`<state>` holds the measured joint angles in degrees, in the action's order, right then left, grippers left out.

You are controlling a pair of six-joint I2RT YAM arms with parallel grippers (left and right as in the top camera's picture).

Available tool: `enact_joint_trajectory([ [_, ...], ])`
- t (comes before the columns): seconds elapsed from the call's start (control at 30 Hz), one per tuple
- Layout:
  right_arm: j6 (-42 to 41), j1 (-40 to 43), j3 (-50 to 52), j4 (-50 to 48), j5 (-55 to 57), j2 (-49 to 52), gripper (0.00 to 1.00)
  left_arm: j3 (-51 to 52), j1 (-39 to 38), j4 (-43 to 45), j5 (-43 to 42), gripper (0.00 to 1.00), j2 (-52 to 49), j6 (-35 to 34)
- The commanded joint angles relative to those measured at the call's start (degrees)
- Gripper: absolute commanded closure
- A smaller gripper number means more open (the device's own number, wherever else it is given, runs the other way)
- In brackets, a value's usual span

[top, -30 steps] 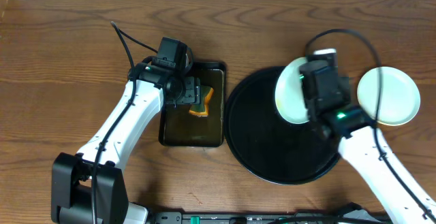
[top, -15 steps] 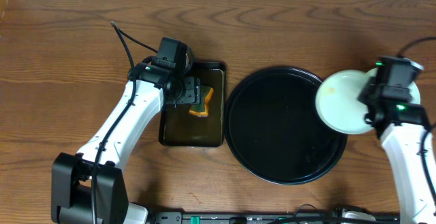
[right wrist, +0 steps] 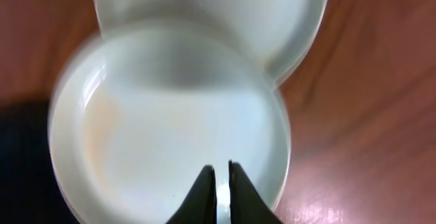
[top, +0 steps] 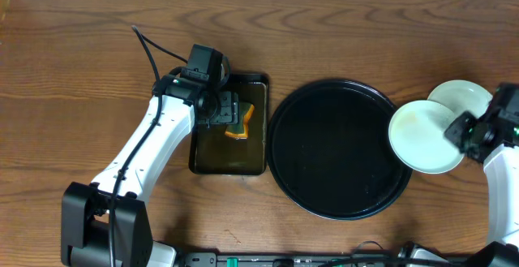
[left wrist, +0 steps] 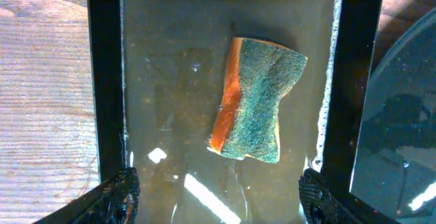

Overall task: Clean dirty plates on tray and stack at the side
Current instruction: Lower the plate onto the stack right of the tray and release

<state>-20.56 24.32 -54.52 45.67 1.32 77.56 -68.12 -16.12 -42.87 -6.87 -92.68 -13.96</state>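
Plate (top: 422, 137) (right wrist: 170, 129) near my right gripper (top: 459, 129) (right wrist: 218, 183) has travelled rightward since a second ago. It now lies across the right rim of the tray (top: 332, 149), overlapping the second plate (top: 464, 95) (right wrist: 225, 6) on the table (top: 73, 72), its rim free of the closed fingers. My left gripper (top: 231, 114) (left wrist: 216, 193) hasn't budged, spread wide above the sponge (top: 241, 122) (left wrist: 262, 108) in the rectangular tray (top: 229, 157) (left wrist: 102, 81). I count two plates, two trays, one sponge.

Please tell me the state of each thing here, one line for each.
Large round glossy black tray: no plate on it.
Pale round plate: not gripped.
Second pale plate: lying on the wooden table.
Orange-green sponge: lying in murky water.
Left gripper: open.
Right gripper: shut, empty.
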Motion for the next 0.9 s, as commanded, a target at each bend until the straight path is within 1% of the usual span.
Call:
enact_joint_trajectory([
  [0.0,1.6,0.2,-0.8,5.5,-11.2,0.3,0.94,-1.0,0.3,0.0,0.9,0.24,0.2,-0.3],
  [0.13,7.6,-2.1,-0.7,10.7,-23.1,0.4,0.95,-1.0,0.3,0.0,0.9,0.25,0.2,-0.3],
  [0.23,10.2,-4.4,-0.1,11.2,-25.8,0.4,0.94,-1.0,0.3,0.0,0.9,0.24,0.2,-0.3],
  [0.53,10.4,-14.8,5.6,5.0,-25.1,0.4,0.87,-1.0,0.3,0.0,0.9,0.24,0.2,-0.3],
  [0.6,11.8,-17.1,6.8,2.5,-23.0,0.4,0.83,-1.0,0.3,0.0,0.9,0.25,0.2,-0.3],
  [0.67,11.9,-18.7,7.0,0.5,-18.1,0.4,0.78,-1.0,0.3,0.1,0.9,0.25,0.2,-0.3],
  [0.73,12.8,-19.8,7.0,-1.4,-14.5,0.4,0.7,-1.0,0.3,0.1,0.9,0.25,0.2,-0.3],
  [0.8,15.4,-20.9,7.0,-3.6,-13.4,0.4,0.7,-1.0,0.3,0.1,0.9,0.25,0.2,-0.3],
  [0.87,17.3,-22.3,7.0,-5.7,-13.1,0.4,0.63,-1.0,0.3,0.1,0.9,0.25,0.2,-0.3],
])
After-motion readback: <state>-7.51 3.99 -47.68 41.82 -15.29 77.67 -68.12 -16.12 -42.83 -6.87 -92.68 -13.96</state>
